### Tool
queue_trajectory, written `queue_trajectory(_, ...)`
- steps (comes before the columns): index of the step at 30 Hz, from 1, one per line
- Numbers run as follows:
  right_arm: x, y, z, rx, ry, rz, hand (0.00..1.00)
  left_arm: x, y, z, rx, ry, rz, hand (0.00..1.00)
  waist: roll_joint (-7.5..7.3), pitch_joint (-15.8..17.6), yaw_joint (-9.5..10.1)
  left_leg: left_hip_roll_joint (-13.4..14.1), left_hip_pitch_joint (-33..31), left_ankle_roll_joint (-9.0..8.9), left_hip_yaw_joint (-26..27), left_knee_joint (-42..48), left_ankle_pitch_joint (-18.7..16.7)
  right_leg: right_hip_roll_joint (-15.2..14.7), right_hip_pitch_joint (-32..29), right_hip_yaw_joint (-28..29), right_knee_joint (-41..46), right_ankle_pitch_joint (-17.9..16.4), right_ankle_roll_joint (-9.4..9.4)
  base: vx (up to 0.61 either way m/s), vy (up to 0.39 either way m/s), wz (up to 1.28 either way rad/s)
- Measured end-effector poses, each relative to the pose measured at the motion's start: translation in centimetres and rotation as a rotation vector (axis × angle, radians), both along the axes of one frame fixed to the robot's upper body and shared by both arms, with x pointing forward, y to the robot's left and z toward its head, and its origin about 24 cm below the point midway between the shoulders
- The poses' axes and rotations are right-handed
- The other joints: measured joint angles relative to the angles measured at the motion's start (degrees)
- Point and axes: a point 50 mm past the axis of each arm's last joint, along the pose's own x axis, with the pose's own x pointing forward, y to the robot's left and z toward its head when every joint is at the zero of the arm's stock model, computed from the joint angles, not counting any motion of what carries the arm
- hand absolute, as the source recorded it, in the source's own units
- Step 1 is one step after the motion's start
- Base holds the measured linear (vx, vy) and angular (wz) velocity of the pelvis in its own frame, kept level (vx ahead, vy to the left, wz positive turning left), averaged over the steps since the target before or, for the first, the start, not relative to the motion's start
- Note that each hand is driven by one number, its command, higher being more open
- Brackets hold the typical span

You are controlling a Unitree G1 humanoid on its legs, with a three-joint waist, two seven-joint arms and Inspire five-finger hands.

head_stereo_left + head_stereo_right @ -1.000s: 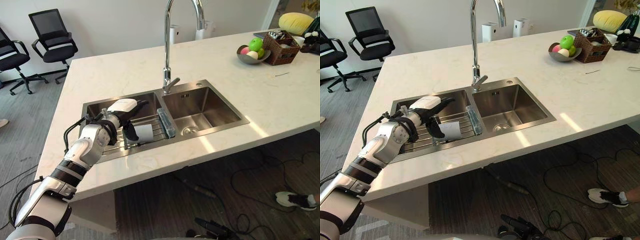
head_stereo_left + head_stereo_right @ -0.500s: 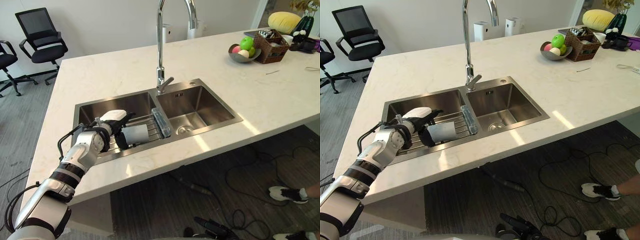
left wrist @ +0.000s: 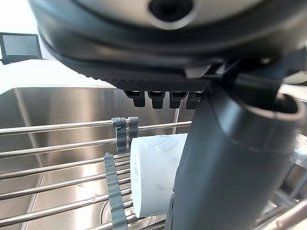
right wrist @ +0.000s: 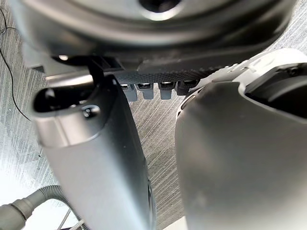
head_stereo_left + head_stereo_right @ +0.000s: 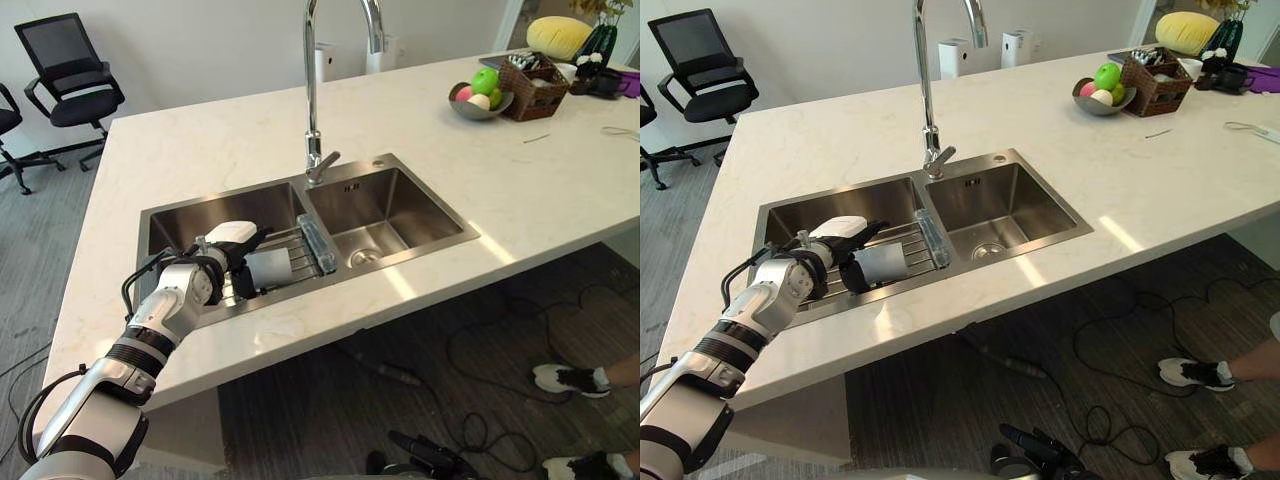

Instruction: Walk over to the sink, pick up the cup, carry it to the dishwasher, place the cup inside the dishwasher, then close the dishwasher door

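Left hand [image 5: 222, 262] is down in the left basin of the sink [image 5: 425, 183], at the cup [image 5: 270, 268]. Cup lies on its side on the wire rack [image 5: 304, 252], just beside the basin divider. Hand is spread: fingers [image 3: 156, 99] straight over the cup, thumb down on its near side, cup between them. I can't tell if there's real contact. Right hand [image 4: 91, 153] hangs over the floor, fingers relaxed. Tap [image 5: 312, 100] stands behind on the worktop [image 5: 220, 140].
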Motion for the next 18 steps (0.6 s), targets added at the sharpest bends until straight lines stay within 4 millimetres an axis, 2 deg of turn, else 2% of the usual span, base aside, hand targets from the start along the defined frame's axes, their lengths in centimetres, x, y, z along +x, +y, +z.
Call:
queue_trajectory(11,0.2,-0.4,0.3,0.012,-0.029,-0.029,1.0,-0.1,1.6,-1.2,0.01,0.101,0.059,1.0,1.44,0.8,-1.69,0.0,1.2,-0.26,2.6,0.1,-0.9,0.4,-0.1,2.3,0.0,0.2,0.27,-0.02,-0.001,-0.12)
queue_trajectory(18,0.2,-0.9,0.4,0.023,-0.04,-0.037,1.0,-0.1,2.1,-1.3,0.009,0.142,0.076,1.0,2.17,1.2,-2.01,0.0,1.5,-0.35,3.2,0.1,-1.0,0.5,-0.1,3.0,0.0,0.2,0.29,-0.04,-0.009,-0.04)
